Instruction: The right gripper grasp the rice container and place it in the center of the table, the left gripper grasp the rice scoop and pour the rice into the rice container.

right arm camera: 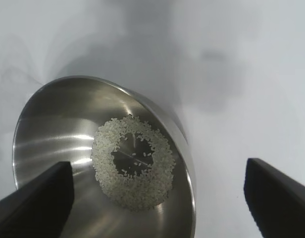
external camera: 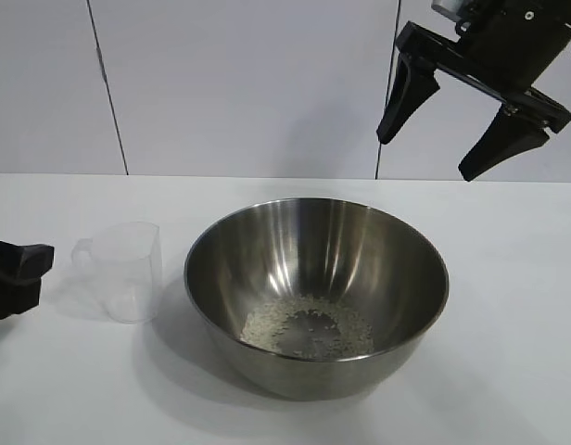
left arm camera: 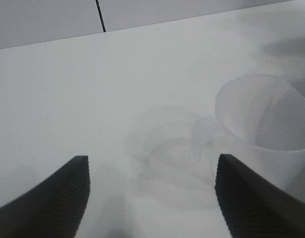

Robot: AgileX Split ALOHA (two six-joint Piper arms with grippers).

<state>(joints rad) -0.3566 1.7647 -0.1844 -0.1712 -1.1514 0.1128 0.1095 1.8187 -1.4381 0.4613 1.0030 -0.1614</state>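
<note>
Your left hand (left arm camera: pixel 150 198) stands apart, empty, just beside the upright rice scoop (external camera: pixel 128 271) on the counter (external camera: pixel 508 352). The rice (external camera: pixel 309 329) lies in the rice container (external camera: pixel 316 295) at centre. The right hand (external camera: pixel 475 119) hangs spread above. Pouring looks finished; next, clear both arms.

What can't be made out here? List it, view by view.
- Exterior view: most of the left gripper is cut off by the left edge, so only its fingertips are seen there.
- Left wrist view: the scoop runs off the right edge, and a finger covers its base.
- Right wrist view: the bowl is cut off at the bottom edge; a finger hides its near rim.
</note>
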